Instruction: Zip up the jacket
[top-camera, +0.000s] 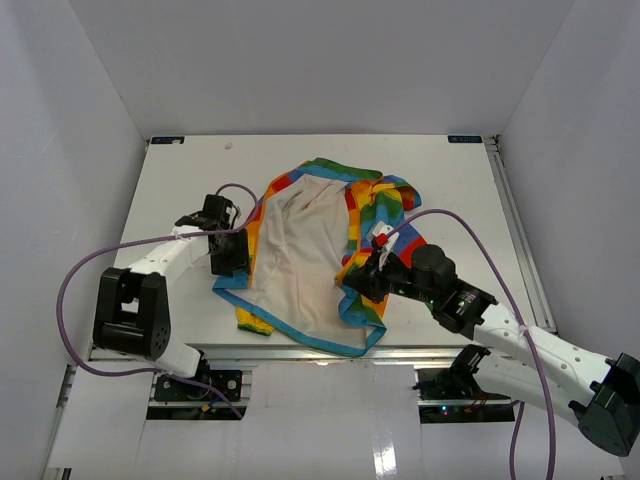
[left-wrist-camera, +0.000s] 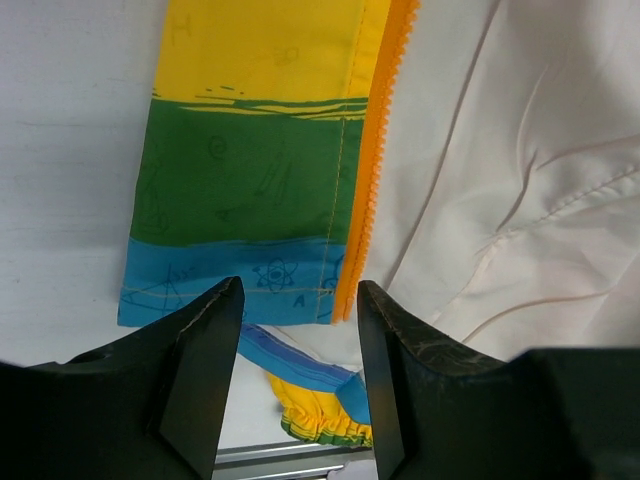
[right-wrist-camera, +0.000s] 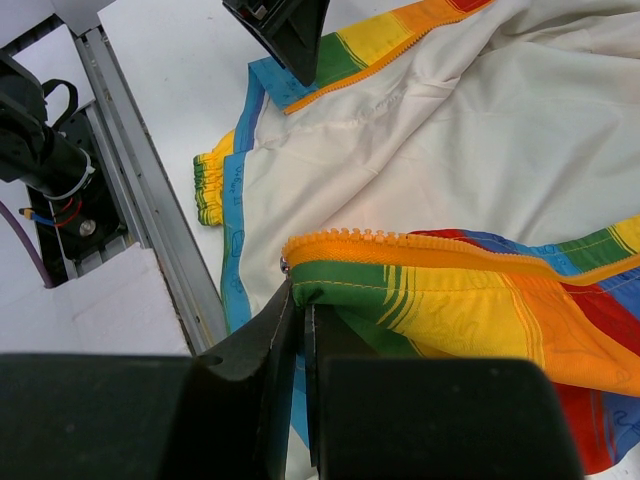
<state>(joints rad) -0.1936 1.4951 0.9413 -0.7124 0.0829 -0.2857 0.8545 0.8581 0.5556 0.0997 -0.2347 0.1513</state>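
- The right pincer (right-wrist-camera: 298, 305) fills the bottom of its wrist view. Its two black fingers (right-wrist-camera: 262, 350) are pressed almost together on the green lower corner of one front panel of the jacket (right-wrist-camera: 470, 150), just under the end of the orange zipper (right-wrist-camera: 420, 245).
- The pinched corner is folded over, striped side up, above the cream lining.
- The left pincer (left-wrist-camera: 298, 300) is parted wide and has hold of nothing. The gap between its fingers sits over the bottom corner of the other front panel, where the blue stripe meets the zipper teeth. I cannot tell whether the fingertips touch the cloth.
- The jacket lies spread open in the middle of the white surface (top-camera: 450, 190), lining up, with its light-blue hem toward the arms.
- The two zipper halves are well apart, one on each side of the lining.
- A gathered yellow and green cuff (right-wrist-camera: 208, 180) pokes out from under the hem near the surface's front edge, beside a metal rail (right-wrist-camera: 135, 160).
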